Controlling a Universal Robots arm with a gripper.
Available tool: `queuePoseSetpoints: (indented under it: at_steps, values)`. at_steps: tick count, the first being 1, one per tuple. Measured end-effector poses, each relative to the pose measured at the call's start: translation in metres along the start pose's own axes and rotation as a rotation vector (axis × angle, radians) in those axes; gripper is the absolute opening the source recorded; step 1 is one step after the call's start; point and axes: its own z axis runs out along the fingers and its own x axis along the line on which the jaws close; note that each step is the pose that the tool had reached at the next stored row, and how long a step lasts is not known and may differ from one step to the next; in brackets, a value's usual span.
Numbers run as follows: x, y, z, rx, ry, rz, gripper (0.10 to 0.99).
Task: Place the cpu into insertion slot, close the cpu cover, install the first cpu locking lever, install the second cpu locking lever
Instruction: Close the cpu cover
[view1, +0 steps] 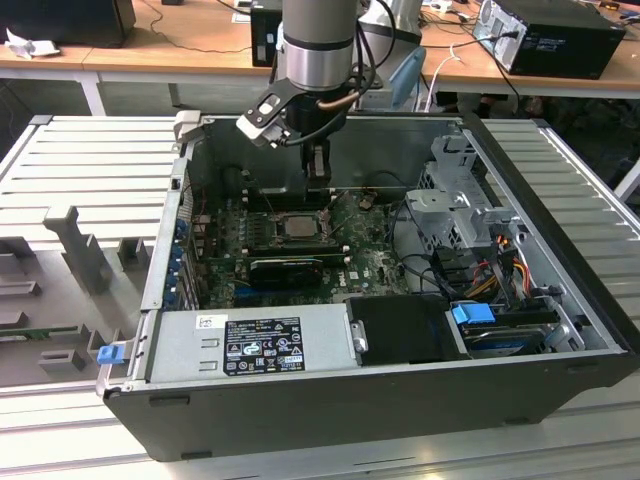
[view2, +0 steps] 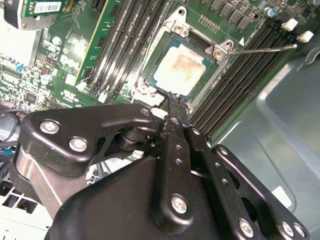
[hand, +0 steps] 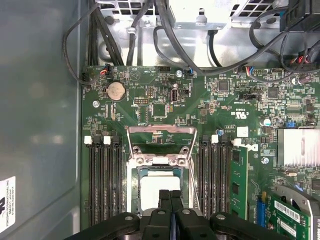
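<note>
we logged cpu (view2: 181, 70) seated in insertion slot (hand: 135, 195), cpu cover (hand: 160, 131) apparently swung open | gripper (hand: 170, 196) pressed together, empty, tips just beside chip | risk we judged: tips scraping or shifting cpu; free locking lever (view2: 262, 48) snagging

Exterior view: high, angled into PC case (view1: 350, 405); both wrist views close over insertion slot (view2: 148, 74) (shared).
</note>
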Motion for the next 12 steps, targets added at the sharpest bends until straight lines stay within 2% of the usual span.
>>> queuePoseSetpoints:
  at_steps: [3,8,12]
  values:
    - [0.0,0.0001,-0.005,0.0,-0.0032,0.0,0.106]
    - [-0.0001,0.0073,-0.0048,0.001,-0.0034,0.0,0.106]
    - [0.0,0.0086,-0.0056,0.002,-0.0042,0.0,0.106]
